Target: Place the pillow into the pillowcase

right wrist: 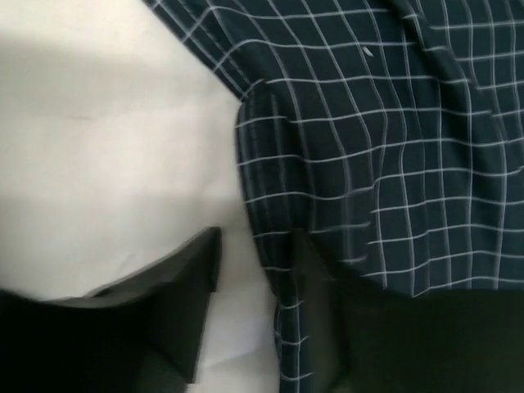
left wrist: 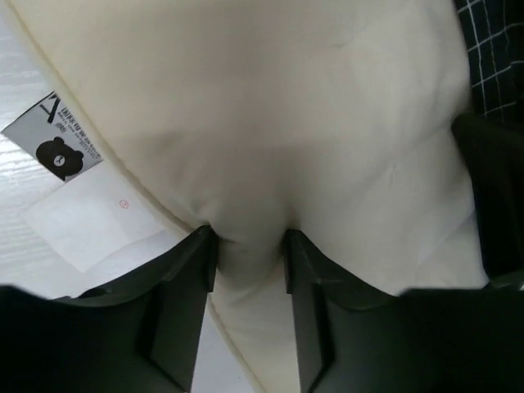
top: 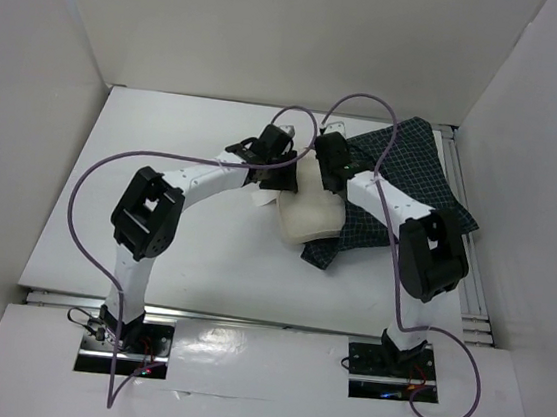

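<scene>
The cream pillow (top: 310, 215) lies mid-table, its right side resting on the dark checked pillowcase (top: 418, 174), which is spread at the back right. My left gripper (top: 284, 174) is at the pillow's far left edge. In the left wrist view its jaws (left wrist: 250, 246) pinch a bulging fold of the pillow (left wrist: 270, 123). My right gripper (top: 330, 177) is at the pillow's far right edge. In the right wrist view it (right wrist: 258, 262) straddles the pillowcase's hem (right wrist: 266, 246): one finger over the pillow (right wrist: 106, 155), the other blurred over the pillowcase (right wrist: 393, 164).
A white tag with a bear print (left wrist: 70, 146) and a plain white label (left wrist: 90, 221) stick out from the pillow's left seam onto the white table (top: 165, 145). White walls enclose the table on three sides. Purple cables (top: 89, 197) loop above both arms.
</scene>
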Available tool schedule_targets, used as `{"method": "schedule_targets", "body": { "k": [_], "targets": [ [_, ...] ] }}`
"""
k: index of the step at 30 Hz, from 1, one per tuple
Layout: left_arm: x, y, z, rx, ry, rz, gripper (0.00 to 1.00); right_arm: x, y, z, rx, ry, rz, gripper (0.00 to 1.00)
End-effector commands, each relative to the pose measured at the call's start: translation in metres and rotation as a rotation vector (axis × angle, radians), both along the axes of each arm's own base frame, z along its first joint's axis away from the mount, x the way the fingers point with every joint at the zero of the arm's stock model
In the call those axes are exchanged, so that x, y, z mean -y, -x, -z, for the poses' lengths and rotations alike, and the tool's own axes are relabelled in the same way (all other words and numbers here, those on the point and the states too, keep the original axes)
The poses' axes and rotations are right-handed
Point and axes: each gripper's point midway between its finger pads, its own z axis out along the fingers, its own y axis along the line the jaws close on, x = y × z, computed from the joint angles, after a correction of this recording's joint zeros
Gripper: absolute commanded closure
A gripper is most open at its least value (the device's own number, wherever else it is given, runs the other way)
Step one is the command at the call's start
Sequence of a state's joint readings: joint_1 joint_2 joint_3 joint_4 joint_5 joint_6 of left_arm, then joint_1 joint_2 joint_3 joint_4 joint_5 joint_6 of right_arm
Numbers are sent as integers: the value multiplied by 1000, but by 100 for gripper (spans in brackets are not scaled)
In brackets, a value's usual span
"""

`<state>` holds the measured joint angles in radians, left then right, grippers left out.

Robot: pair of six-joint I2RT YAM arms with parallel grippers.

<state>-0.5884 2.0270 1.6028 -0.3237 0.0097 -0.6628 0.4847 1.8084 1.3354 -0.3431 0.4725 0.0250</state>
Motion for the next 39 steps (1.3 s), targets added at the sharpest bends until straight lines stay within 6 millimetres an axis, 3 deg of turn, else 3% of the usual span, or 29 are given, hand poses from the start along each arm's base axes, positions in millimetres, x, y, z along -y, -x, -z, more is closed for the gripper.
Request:
{"method": "schedule_targets", "body": {
  "k": [1,2,3,4,5,6,8,10,13,14,16,17,19,24,26,28,29,30,31,32,35,37,39],
  "targets": [
    [14,-5,12,-12,31,37,49,11,-16,-16,81,44,77,64],
    [14,-5,12,-12,31,37,57,11,-16,-16,81,44,77,71],
    [18,-7,12,-8,41,43,72,9,-18,-20,90,39,78,79],
    [19,-9,10,0,46,44,79,6,-18,-19,83,25,63,91],
    [19,-9,10,0,46,44,86,-2,-16,-18,79,5,47,97],
    [20,-8,16,-8,40,57,100,-6,-18,-28,95,-20,33,100],
    [30,-5,11,8,51,76,100,-28,-12,-39,90,-89,-67,100],
    [31,-7,15,9,43,84,100,-70,0,-52,83,-207,-221,100],
    [44,-7,12,26,45,99,100,-109,20,-83,90,-345,-414,100],
    [48,-4,12,26,45,109,100,-132,38,-94,59,-442,-546,100],
    [52,-8,5,45,58,109,100,-150,50,-105,51,-517,-651,100],
    [55,-4,5,45,58,118,100,-163,65,-112,21,-580,-747,100],
    [56,-5,-3,56,65,118,100,-171,77,-122,3,-648,-785,100],
    [52,-4,-32,122,104,98,100,-184,107,-112,-103,-766,-873,100],
    [45,-4,-56,167,112,77,100,-187,114,-114,-120,-787,-906,100],
    [31,5,-56,172,82,62,100,-190,116,-123,-117,-802,-934,100],
    [23,8,-84,228,102,41,100,-189,112,-137,-93,-810,-945,100],
    [18,11,-95,259,106,36,100,-187,106,-140,-82,-811,-937,100],
    [12,19,-93,265,110,36,100,-186,99,-139,-73,-795,-910,100],
    [0,24,-123,335,123,10,100,-182,89,-149,-36,-789,-895,100],
    [-22,36,-133,375,104,-29,100,-179,72,-135,-64,-766,-820,100],
    [-30,43,-147,407,110,-36,100,-179,70,-113,-127,-762,-782,100],
    [-35,46,-140,396,94,-44,100,-174,65,-106,-141,-757,-745,96]
  ]
}}
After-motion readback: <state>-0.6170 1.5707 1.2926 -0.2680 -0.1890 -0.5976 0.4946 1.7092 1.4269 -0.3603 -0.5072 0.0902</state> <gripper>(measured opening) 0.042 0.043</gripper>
